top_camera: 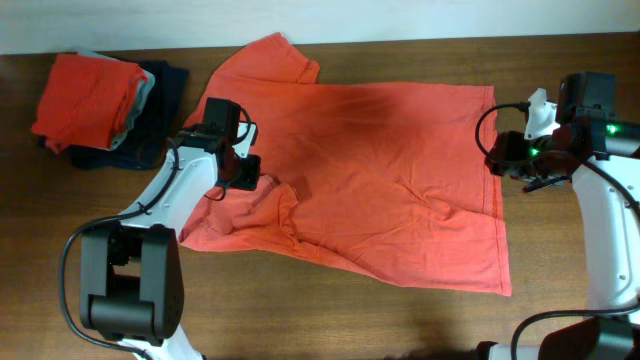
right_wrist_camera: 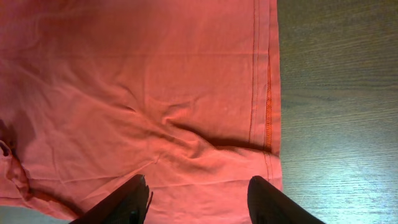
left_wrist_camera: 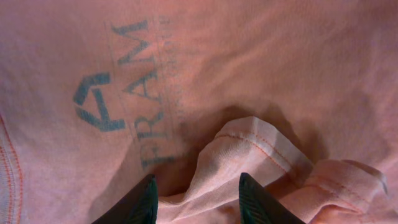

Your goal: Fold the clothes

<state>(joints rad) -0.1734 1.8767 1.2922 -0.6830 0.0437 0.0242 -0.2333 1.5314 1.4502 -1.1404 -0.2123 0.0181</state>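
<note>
Overhead gives me the orange-red T-shirt (top_camera: pixel 390 170) lying spread across the middle of the wooden table (top_camera: pixel 560 60), back side up, collar end to my left and hem to my right. Its near sleeve is rumpled into a bunch.

Far left corner, there's a second orange-red shirt (top_camera: pixel 85 95), folded, sitting on top of a pale grey garment (top_camera: pixel 140 112) and a dark navy garment (top_camera: pixel 168 95).

Left gripper (top_camera: pixel 243 172) is down on that rumpled sleeve. On the left wrist view, the fingers (left_wrist_camera: pixel 138 202) sit partway apart, straddling a raised sleeve fold (left_wrist_camera: pixel 249 143), with cloth filling the gap. I can't tell whether they're actually pinching it. Faint dark lettering (left_wrist_camera: pixel 140 93) shows through the fabric just beyond.

Right gripper (top_camera: pixel 497 160) is at the hem side, over the shirt's edge. On the right wrist view, the fingers (right_wrist_camera: pixel 273 202) stand well apart with nothing caught between them. The stitched hem (right_wrist_camera: pixel 267 93) runs just inside the right finger, bare table beside it.
</note>
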